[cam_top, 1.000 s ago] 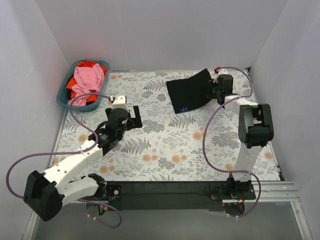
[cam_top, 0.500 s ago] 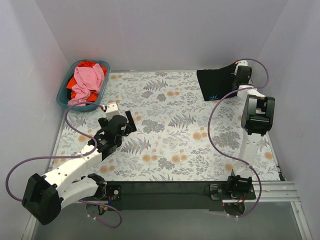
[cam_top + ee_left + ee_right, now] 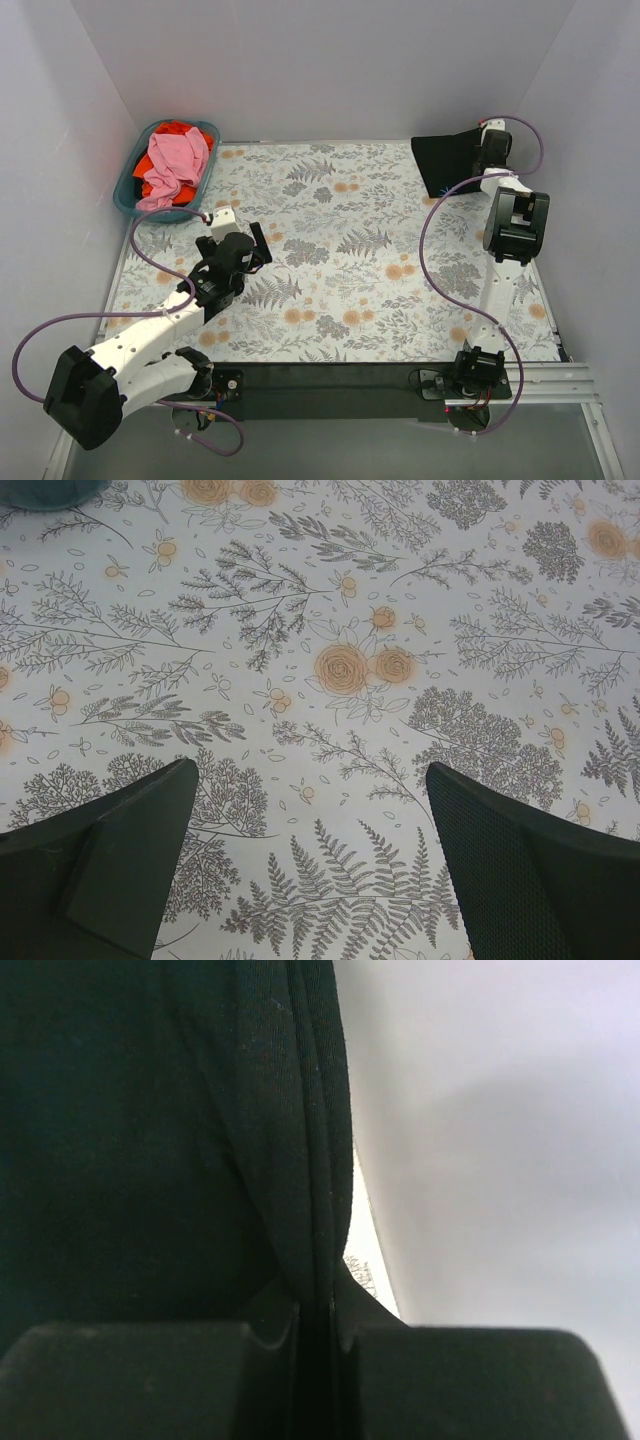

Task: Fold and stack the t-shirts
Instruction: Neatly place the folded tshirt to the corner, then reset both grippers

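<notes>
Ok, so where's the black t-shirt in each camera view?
Top external: the black t-shirt is at the far right corner.
Left wrist: not in it.
Right wrist: it fills the left half, pinched by the right fingers.
Shared landmark: the floral table cover, only a sliver in the right wrist view.

In the right wrist view the black t-shirt [image 3: 130,1140] is blurred and runs off the top and left edges, and the bottom edge cuts the right claw [image 3: 315,1335]. The left wrist view's upper left corner shows only a sliver of the teal basket [image 3: 40,488]. From above, the pink tee [image 3: 178,158] covers most of the orange-red tee [image 3: 172,128].
</notes>
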### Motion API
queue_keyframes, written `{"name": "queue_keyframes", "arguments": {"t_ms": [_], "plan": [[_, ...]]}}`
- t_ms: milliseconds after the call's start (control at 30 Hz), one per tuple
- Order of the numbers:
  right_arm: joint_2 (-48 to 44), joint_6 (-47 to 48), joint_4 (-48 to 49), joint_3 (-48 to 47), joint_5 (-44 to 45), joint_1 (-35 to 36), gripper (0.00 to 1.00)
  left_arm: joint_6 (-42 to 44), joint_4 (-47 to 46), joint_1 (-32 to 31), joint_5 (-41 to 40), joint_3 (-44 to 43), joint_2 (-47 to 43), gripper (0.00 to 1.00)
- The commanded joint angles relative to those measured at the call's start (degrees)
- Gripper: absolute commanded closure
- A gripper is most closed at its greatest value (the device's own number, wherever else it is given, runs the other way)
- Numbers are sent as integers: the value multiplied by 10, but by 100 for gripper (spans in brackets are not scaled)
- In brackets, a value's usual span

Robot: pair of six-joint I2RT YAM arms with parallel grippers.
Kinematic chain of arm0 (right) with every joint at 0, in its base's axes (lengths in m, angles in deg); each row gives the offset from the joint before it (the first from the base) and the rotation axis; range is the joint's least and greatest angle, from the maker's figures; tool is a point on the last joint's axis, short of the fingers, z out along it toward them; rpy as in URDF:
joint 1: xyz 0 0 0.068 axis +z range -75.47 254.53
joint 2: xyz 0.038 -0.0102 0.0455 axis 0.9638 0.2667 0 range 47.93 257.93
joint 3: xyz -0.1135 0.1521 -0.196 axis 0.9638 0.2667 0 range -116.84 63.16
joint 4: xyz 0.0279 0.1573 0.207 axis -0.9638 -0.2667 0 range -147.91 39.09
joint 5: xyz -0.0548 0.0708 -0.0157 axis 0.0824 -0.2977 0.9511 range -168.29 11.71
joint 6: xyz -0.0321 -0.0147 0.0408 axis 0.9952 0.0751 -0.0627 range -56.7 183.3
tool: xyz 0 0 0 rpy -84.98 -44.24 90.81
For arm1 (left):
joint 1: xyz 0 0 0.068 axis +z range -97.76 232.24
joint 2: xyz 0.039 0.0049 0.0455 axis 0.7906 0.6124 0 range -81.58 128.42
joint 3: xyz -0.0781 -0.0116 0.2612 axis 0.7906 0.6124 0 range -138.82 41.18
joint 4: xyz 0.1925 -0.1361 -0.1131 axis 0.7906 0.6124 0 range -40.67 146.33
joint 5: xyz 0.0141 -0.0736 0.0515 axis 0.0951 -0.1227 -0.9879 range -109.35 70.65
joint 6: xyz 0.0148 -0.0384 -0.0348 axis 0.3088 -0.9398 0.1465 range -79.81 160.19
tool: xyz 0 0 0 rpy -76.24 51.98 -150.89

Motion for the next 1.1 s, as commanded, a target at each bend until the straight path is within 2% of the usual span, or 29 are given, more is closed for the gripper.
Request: {"name": "queue_keyframes", "arguments": {"t_ms": [0, 300, 400, 467, 500, 533, 600, 633, 733, 867, 967, 1067], "plan": [[12, 24, 31, -36, 43, -9, 99, 6, -13, 2, -23, 4, 1, 2], [-4, -19, 32, -7, 68, -21, 99, 11, -14, 2, -18, 1, 5, 2], [-3, -21, 32, -3, 76, -21, 87, 12, -14, 2, -17, 2, 4, 2], [-5, -24, 32, -3, 83, -21, 74, 13, -14, 2, -16, 0, 5, 2], [-9, -24, 32, -4, 90, -21, 66, 12, -14, 2, -16, 1, 6, 2], [-12, -24, 33, -6, 92, -20, 50, 12, -15, 2, -17, 1, 6, 2], [-30, -23, 32, -7, 103, -18, 37, 12, -16, 2, -17, 1, 5, 2], [-38, -23, 32, -6, 107, -14, 26, 13, -18, 2, -16, 1, 5, 2], [-81, -20, 33, 8, 123, 1, 16, 13, -19, 2, -14, 0, 3, 2], [-151, -17, 31, 43, 141, 32, 10, 13, -21, 2, -10, -1, -11, 2], [-246, -20, 29, 91, 148, 61, 6, 11, -20, 2, -10, -1, -33, 2], [-330, -40, -22, 126, 141, 85, 3, 13, -18, 2, -14, -1, -59, 2]]}}
